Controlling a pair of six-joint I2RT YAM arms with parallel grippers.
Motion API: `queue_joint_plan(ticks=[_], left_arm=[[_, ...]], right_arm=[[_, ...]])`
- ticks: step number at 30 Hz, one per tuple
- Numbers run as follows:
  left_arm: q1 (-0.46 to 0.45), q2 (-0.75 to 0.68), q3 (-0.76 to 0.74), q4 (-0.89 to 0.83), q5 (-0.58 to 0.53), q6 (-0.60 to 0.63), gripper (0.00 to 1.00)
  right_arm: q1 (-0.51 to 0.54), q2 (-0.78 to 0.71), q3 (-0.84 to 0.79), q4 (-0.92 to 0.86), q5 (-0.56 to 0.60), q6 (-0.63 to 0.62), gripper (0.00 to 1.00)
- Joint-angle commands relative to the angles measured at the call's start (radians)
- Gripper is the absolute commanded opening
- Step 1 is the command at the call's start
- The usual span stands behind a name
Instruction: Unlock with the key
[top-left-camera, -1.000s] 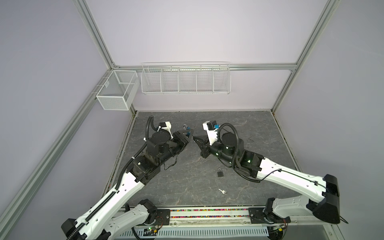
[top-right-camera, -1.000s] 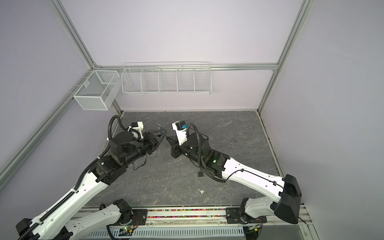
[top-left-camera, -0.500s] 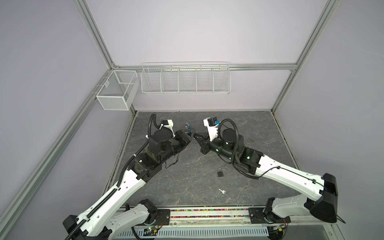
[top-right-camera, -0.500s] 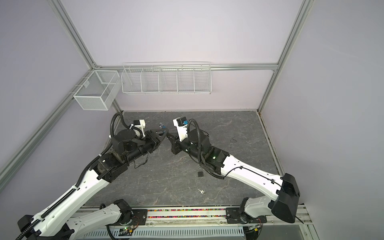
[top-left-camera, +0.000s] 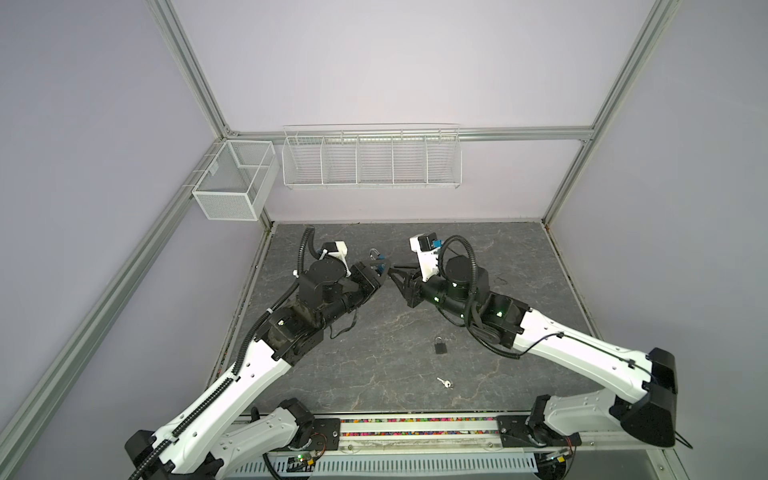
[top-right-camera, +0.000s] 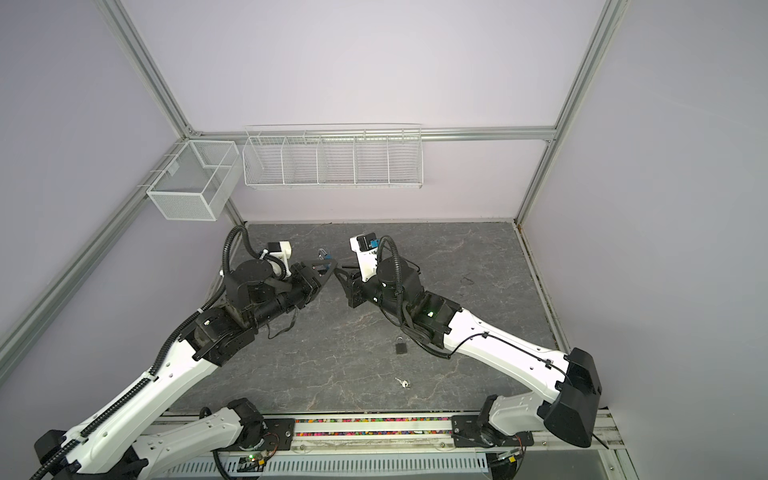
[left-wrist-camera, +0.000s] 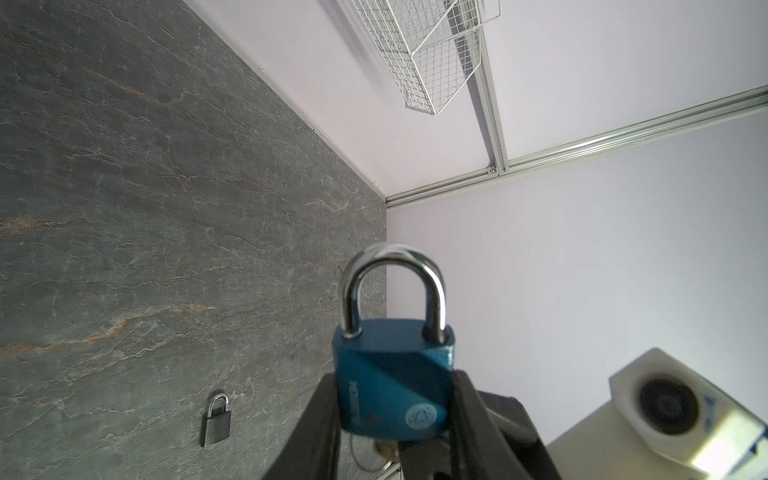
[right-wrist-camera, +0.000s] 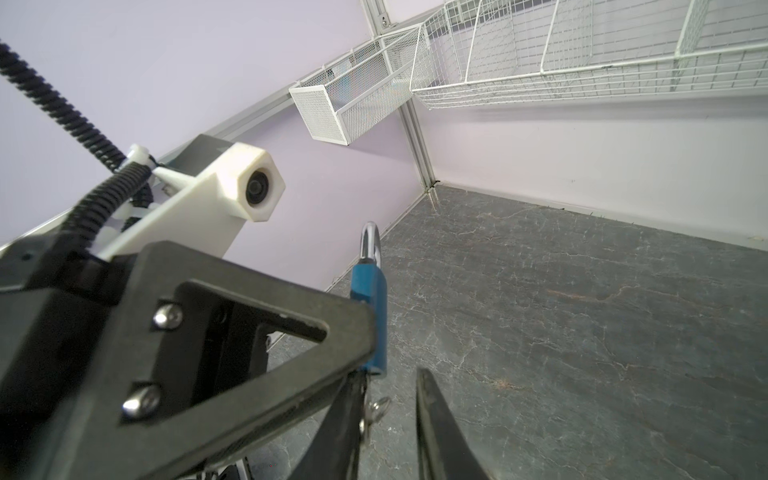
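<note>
pinching the blue metal padlock (left-wrist-camera: 390, 357) in the left gripper (left-wrist-camera: 395, 399), steel shackle (left-wrist-camera: 350, 299) seated, above eleven o'clock of the grey stone-look table (top-left-camera: 498, 257), and closing the right gripper (right-wrist-camera: 390, 395) around the small silver key (right-wrist-camera: 376, 409) under it, likely the turning step, next needing a firm pinch and twist.

Blue padlock (left-wrist-camera: 390, 390): painted metal, semi-gloss, smooth. Shackle (left-wrist-camera: 434, 299): polished metal, glossy. Dark padlock (top-left-camera: 440, 347), at 5 o'clock from the blue one: matt grey. Tabletop (top-left-camera: 519, 249): matt, stone-look, veined. Wire baskets (top-left-camera: 370, 166): white-coated.
</note>
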Motion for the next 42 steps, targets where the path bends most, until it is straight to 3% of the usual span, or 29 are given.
queue_joint_plan(ticks=[1,4,19,35,42], left_arm=[[-0.005,-0.031,0.018,0.011,-0.007,0.018,0.00],[-0.004,-0.031,0.018,0.012,-0.009,0.018,0.00],[0.010,-0.036,0.002,0.035,-0.026,-0.010,0.00],[0.010,-0.038,-0.042,0.063,0.027,-0.003,0.00],[0.013,-0.086,-0.110,0.182,-0.005,0.017,0.00]], right_arm=[[-0.009,-0.007,0.014,-0.007,0.001,0.031,0.21],[-0.006,0.004,0.025,-0.018,-0.014,0.030,0.26],[0.014,0.017,0.019,-0.030,-0.046,0.037,0.23],[-0.020,0.013,0.007,0.063,-0.118,0.061,0.13],[-0.042,0.002,-0.026,0.113,-0.182,0.164,0.06]])
